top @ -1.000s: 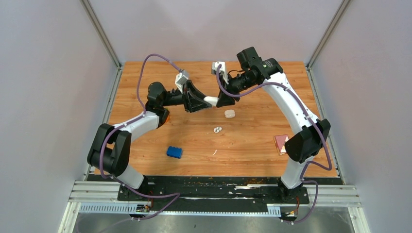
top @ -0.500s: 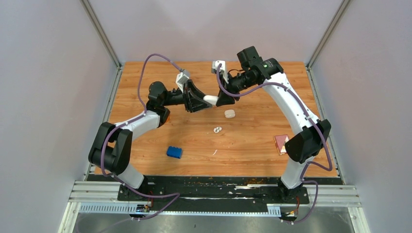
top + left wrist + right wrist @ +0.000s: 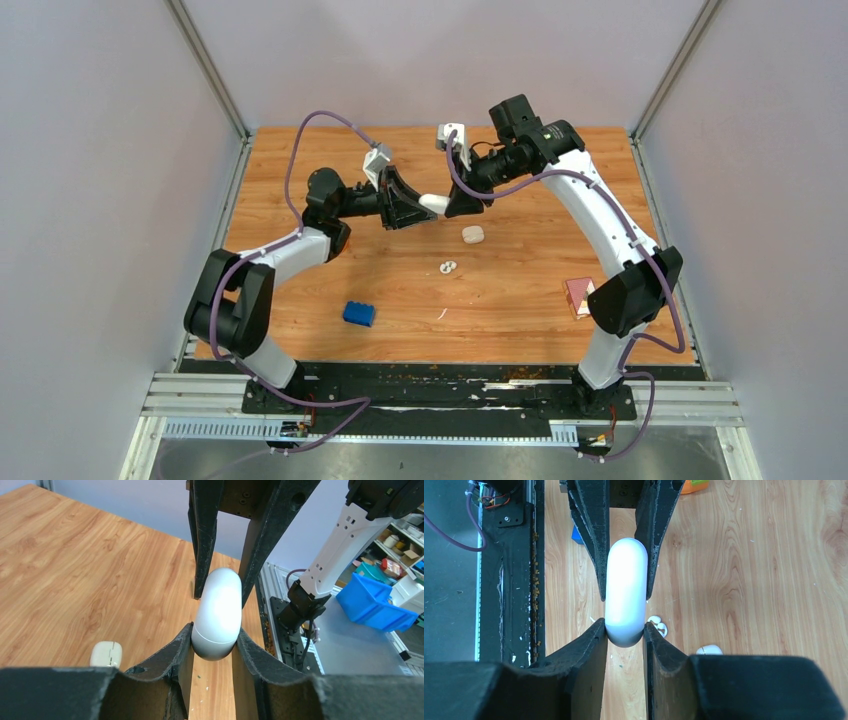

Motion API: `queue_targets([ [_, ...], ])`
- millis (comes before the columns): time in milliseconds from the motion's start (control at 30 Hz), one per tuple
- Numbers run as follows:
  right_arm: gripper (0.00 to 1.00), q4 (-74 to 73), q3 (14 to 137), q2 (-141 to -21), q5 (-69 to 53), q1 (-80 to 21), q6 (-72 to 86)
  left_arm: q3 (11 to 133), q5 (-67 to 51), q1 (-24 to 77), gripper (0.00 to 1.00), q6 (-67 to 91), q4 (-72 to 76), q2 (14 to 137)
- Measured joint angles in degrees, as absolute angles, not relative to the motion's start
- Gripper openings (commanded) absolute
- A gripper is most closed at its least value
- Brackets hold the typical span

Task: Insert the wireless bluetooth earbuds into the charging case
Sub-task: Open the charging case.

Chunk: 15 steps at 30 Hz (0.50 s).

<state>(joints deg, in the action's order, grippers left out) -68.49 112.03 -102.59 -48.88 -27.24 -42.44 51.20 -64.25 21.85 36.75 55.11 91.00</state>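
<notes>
The white oval charging case (image 3: 434, 204) is closed and held in the air over the middle of the table, gripped at both ends. My left gripper (image 3: 424, 208) is shut on one end, seen in the left wrist view (image 3: 214, 641) with the case (image 3: 217, 611) between its fingers. My right gripper (image 3: 448, 204) is shut on the other end (image 3: 625, 632) of the case (image 3: 626, 587). Two tiny white earbuds (image 3: 448, 266) lie together on the wood below the case; they also show in the right wrist view (image 3: 658, 626).
A small cream rounded block (image 3: 473, 234) lies on the table under the grippers; it also shows in both wrist views (image 3: 105, 654) (image 3: 709, 650). A blue toy brick (image 3: 359, 313) lies near front left. A pink block (image 3: 577, 294) sits by the right arm.
My left gripper has just closed on the case; my right gripper keeps its hold on it. The left arm and the case have drifted very slightly toward the far side.
</notes>
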Motion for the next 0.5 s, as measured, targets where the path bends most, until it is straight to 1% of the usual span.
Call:
queue_targets([
  [33,0.18,-68.4,112.0,-102.6,-48.9,-27.2,-42.4,51.2,-64.3,21.8,0.28,36.8,55.2,91.1],
  [67,0.23,-68.3,111.9,-102.6,-48.9,-27.2,-42.3,51.3,-64.3,21.8,0.25,36.9,55.2,91.2],
  [167,0.48,-68.2,111.7,-102.6,-48.9,-27.2,-42.0,51.4,-64.5,21.8,0.15,37.1,55.4,91.5],
  [200,0.52,-68.2,111.6,-102.6,-48.9,-27.2,-41.7,51.4,-64.4,21.8,0.12,37.1,55.5,91.6],
  [300,0.58,-68.2,111.5,-102.6,-49.0,-27.2,-40.4,51.4,-64.4,21.9,0.06,37.0,56.0,91.8],
  [500,0.58,-68.0,111.2,-102.6,-49.1,-27.1,-36.7,51.4,-64.4,22.0,0.02,35.8,59.1,92.6],
])
